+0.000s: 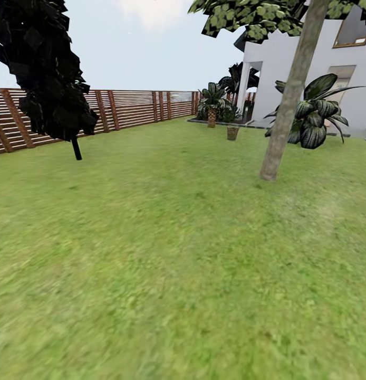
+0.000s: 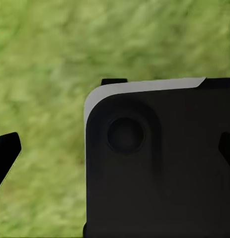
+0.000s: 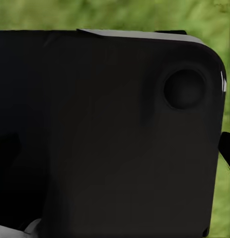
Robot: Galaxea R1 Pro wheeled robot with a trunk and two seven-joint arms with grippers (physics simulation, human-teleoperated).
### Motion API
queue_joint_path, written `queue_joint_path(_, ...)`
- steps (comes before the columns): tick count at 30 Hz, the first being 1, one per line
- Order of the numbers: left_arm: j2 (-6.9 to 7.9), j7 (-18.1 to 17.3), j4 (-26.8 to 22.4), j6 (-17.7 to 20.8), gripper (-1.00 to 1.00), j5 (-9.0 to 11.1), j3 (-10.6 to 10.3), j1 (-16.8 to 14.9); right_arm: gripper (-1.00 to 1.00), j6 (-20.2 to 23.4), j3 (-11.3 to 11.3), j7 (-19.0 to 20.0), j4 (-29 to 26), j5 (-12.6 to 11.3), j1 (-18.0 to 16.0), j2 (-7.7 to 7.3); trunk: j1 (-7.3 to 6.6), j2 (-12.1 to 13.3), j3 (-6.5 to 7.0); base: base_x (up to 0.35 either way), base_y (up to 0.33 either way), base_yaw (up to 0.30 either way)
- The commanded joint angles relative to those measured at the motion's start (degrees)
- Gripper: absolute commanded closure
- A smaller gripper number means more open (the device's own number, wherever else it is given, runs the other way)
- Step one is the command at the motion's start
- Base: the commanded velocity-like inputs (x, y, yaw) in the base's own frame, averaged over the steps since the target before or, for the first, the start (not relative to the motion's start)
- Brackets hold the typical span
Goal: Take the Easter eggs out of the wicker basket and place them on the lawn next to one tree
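Patchy green lawn stretches to a brown slat fence, a white house and a grey-tan tree. A dark columnar tree stands near the fence. The left gripper's fingers are apart.

Slatted wooden fence runs from 9 to 12 o'clock under pale sky. White house with a window at 1 o'clock; short palm beside its porch.
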Motion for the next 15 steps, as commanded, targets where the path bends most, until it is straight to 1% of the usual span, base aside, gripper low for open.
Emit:
queue_joint_path(1, 0.01, 0.05, 0.04, -0.19, -1.0, -0.04, -0.03, -0.03, -1.0, -0.09, 0.09, 0.01, -0.06, -0.03, 0.02, -0.01, 0.03, -0.02, -0.04, 0.332, 0.0, 0.0)
queue_joint_path(10, 0.01, 0.04, 0.04, -0.19, -1.0, -0.01, -0.03, -0.03, -1.0, -0.03, -0.1, 0.05, 0.02, 0.02, 0.04, -0.11, 0.03, -0.02, -0.04, 0.332, 0.0, 0.0)
queue_joint_path(13, 0.02, 0.04, 0.04, -0.19, -1.0, 0.02, -0.03, -0.03, -1.0, 0.03, -0.08, 0.06, 0.13, 0.13, 0.05, -0.56, 0.03, -0.02, -0.04, 0.332, 0.0, 0.0)
queue_joint_path(15, 0.02, 0.05, 0.01, -0.22, -1.0, 0.03, -0.03, -0.02, -1.0, 0.12, -0.04, -0.1, 0.18, 0.26, 0.09, -1.52, 0.03, -0.02, -0.04, 0.332, 0.0, 0.0)
